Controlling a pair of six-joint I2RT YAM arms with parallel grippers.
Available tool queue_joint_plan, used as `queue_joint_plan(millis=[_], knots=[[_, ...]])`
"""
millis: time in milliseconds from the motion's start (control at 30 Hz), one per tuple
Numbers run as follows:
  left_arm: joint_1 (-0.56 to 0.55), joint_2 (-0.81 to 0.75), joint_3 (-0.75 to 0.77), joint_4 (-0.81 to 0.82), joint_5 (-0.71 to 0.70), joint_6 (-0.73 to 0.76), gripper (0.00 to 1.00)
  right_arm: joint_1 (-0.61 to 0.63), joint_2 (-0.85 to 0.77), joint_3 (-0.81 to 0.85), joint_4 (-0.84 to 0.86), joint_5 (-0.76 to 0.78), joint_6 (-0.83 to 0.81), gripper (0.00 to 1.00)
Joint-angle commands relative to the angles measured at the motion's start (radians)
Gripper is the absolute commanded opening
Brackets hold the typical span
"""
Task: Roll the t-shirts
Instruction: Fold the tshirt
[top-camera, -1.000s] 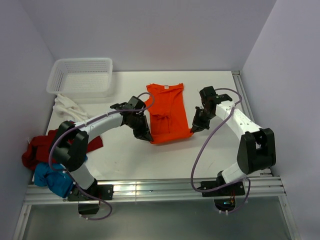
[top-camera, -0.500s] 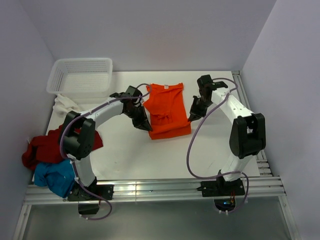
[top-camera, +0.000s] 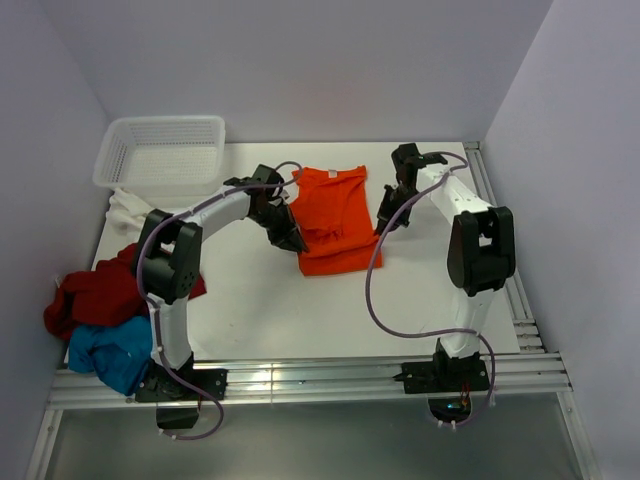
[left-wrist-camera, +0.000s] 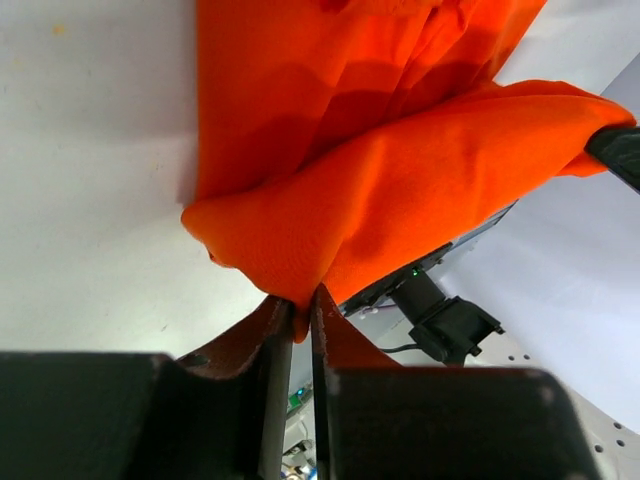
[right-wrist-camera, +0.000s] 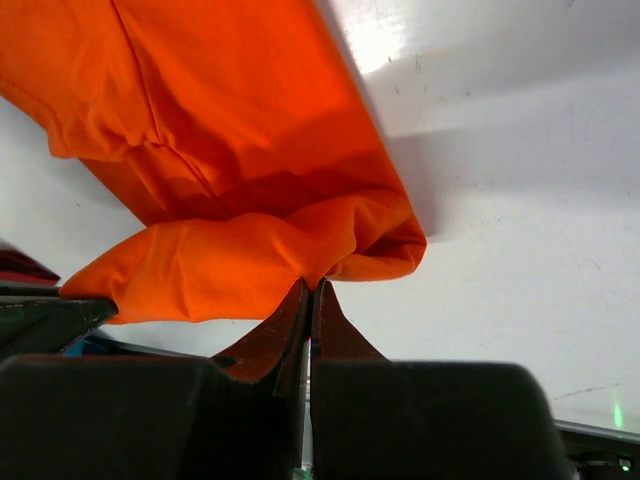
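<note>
Big picture first: the white table (top-camera: 260, 310) has the basket (top-camera: 160, 150) sitting in the upper left of the overhead frame, and nothing's in it that you can see.

The orange shirt (top-camera: 335, 210) is laid out just above the middle of the frame. That's where the change is. A second ago its bottom hem lay lower in the frame with both arms down beside it. Now the arms have swung up toward the collar end, the hem has come with them, and the shirt looks shorter. So I'd say your first turn of the roll is underway, not finished.

The other shirts are bunched at the left edge, untouched: dark red one (top-camera: 95, 295), blue one (top-camera: 105, 350) below it, white one (top-camera: 128, 212) under the basket.

Your left gripper (left-wrist-camera: 297, 310) is clamped on a pinch of orange fabric at the shirt's left side, jaws nearly together. The right gripper (right-wrist-camera: 308, 295) has the same kind of bite on the other side, jaws almost touching. Between them, the fabric hangs as a lifted fold over the flat part.
</note>
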Motion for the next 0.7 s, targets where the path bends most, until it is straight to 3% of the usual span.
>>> queue_joint_plan(millis=[0,133,367,533,633,667], knots=[[0.013,0.031,0.077,0.021,0.043,-0.007,0.18,-0.019,0.026,0.059,0.009,-0.028,0.011,0.00],[0.030,0.071,0.126,0.018,0.042,-0.009,0.25,-0.023,0.084,0.117,0.025,-0.036,0.039,0.08],[0.108,0.062,0.119,0.120,0.060,-0.090,0.42,-0.042,0.092,0.143,0.106,-0.044,0.107,0.45],[0.145,-0.003,0.057,0.191,0.020,-0.115,0.46,-0.062,0.006,0.059,0.210,-0.049,0.114,0.45],[0.147,-0.038,0.060,0.181,-0.021,-0.064,0.46,-0.068,-0.072,-0.039,0.307,-0.103,0.088,0.38],[0.144,-0.047,0.057,0.190,-0.021,-0.051,0.45,-0.068,-0.101,-0.088,0.330,-0.119,0.081,0.31]])
